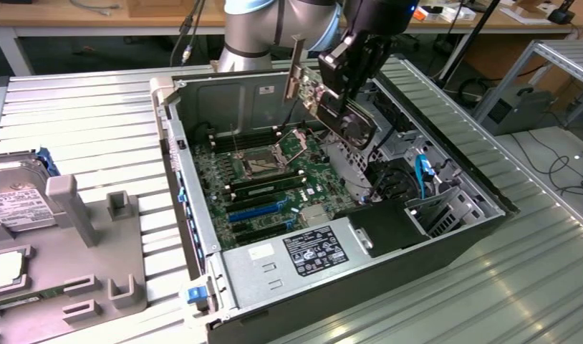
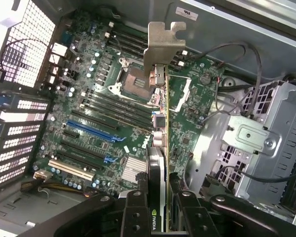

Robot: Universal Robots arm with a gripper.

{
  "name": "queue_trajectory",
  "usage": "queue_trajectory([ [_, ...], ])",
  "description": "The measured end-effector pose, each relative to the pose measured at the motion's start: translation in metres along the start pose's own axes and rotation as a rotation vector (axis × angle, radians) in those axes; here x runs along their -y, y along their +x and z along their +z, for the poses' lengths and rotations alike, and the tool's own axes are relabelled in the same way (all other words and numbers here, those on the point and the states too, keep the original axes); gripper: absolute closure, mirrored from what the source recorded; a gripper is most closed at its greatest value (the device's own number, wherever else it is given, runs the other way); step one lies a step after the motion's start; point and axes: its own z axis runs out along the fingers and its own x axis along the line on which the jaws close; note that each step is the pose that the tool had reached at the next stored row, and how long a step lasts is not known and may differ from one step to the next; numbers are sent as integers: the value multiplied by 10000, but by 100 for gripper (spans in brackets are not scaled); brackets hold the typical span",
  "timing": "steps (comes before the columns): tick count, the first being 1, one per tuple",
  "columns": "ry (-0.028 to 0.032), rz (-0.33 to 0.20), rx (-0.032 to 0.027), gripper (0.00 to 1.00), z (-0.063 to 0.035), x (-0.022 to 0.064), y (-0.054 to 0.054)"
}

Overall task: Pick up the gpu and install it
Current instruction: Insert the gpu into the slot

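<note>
Exterior view: a computer case (image 1: 272, 287) lies open on a slatted metal counter (image 1: 82, 115), with a hard drive (image 1: 14, 201) in a grey holder at the exterior view's left. The tool (image 1: 354, 75) is clenched on the gpu (image 1: 341, 115), which hangs in the air above the motherboard (image 1: 263, 179), clear of it. The card is slanted. Its long axis runs from the silver bracket (image 1: 296, 72), raised toward the case's back wall, down to the fan end, and the fan face seems to turn toward the exterior view's front left.

Wrist view: the gpu (image 2: 155, 168) shows edge-on, a thin strip pinched between the two black fingers (image 2: 135, 212) of the tool (image 2: 159, 197). Its long axis runs straight away from the tool and ends at the bracket (image 2: 160, 47). Beneath it lie the motherboard (image 2: 103, 98) and its blue slot (image 2: 93, 131).
</note>
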Motion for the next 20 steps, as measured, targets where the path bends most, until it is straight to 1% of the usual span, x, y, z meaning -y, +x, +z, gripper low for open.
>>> queue_trajectory([
  [9,-15,-767,-25,73,1,2,-6],
  [13,-24,-1192,-39,73,1,3,-8],
  [17,-28,-1438,-47,73,2,4,-10],
  [20,-35,-1762,-58,73,2,5,-12],
])
